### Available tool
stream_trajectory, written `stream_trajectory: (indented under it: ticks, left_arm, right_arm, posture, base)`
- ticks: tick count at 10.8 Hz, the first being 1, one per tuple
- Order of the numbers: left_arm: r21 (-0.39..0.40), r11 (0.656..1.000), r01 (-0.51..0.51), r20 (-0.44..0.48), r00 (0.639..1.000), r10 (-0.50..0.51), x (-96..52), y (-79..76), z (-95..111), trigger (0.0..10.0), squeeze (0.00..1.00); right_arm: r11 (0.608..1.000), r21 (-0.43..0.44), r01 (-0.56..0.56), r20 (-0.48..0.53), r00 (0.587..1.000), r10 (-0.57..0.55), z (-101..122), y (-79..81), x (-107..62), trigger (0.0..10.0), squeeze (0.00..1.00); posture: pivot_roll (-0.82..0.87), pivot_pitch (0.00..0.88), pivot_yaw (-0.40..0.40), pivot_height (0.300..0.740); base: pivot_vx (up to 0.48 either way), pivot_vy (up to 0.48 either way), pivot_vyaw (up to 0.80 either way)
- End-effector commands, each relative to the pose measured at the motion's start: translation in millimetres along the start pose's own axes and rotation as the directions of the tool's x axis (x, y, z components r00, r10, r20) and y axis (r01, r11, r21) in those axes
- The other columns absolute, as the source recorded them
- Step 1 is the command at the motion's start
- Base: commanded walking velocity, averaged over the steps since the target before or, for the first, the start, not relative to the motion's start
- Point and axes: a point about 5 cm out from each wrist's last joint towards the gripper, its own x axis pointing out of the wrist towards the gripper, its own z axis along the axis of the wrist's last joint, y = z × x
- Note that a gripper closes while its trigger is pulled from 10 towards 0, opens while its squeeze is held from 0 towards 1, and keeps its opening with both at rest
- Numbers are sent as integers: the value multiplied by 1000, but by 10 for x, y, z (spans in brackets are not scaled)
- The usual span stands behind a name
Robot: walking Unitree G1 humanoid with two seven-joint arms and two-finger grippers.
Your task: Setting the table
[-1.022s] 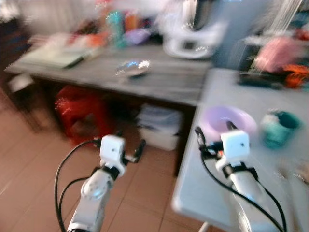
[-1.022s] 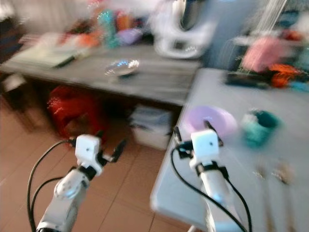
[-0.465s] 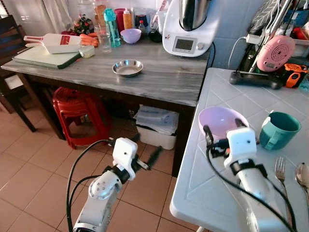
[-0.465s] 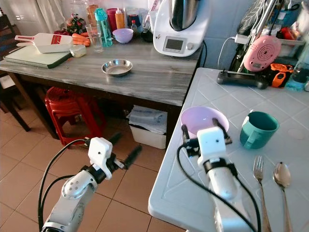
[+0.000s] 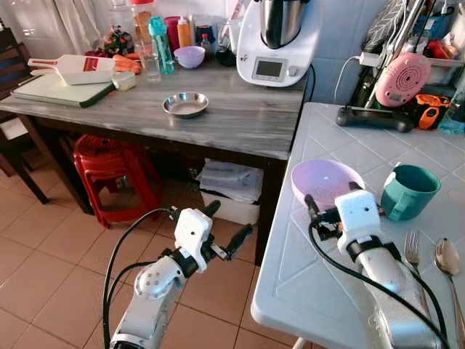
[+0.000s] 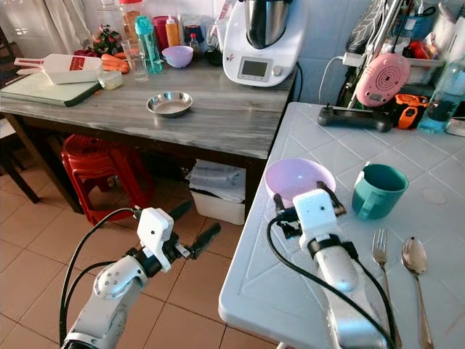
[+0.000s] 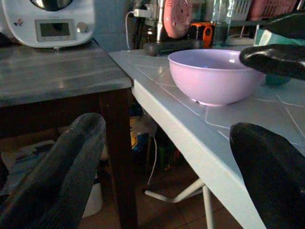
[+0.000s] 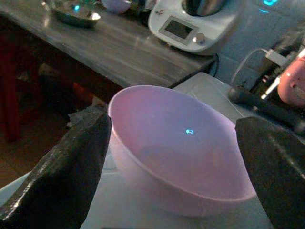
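Teal mug (image 5: 408,191) just beside purple bowl (image 5: 325,180)

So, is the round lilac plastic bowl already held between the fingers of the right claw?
No, the round lilac plastic bowl sits on the white table, and the right claw is open with its fingers apart from it.

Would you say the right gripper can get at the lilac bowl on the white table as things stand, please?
Probably yes. The right gripper sits just short of the lilac bowl, its fingers open less wide than the bowl and to either side of its near rim. Nothing lies between them; the teal mug stands off to the side.
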Motion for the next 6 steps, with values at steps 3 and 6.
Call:
stream_trajectory:
  ticks: [3, 6]
  left_arm:
    - [7, 1000, 19, 36, 999, -19, 11, -24, 59, 10000, 0]
    - [1, 998, 64, 29, 998, -64, 10, -72, 37, 10000, 0]
  right_arm:
    - [992, -84, -92, 29, 995, 95, 80, -5, 116, 10000, 0]
    - [976, -127, -178, -27, 984, 176, 5, 11, 198, 10000, 0]
  posture:
    - [-26, 0, 26, 740]
    - [-25, 0, 21, 740]
  base:
    - [0, 0, 0]
    - [0, 0, 0]
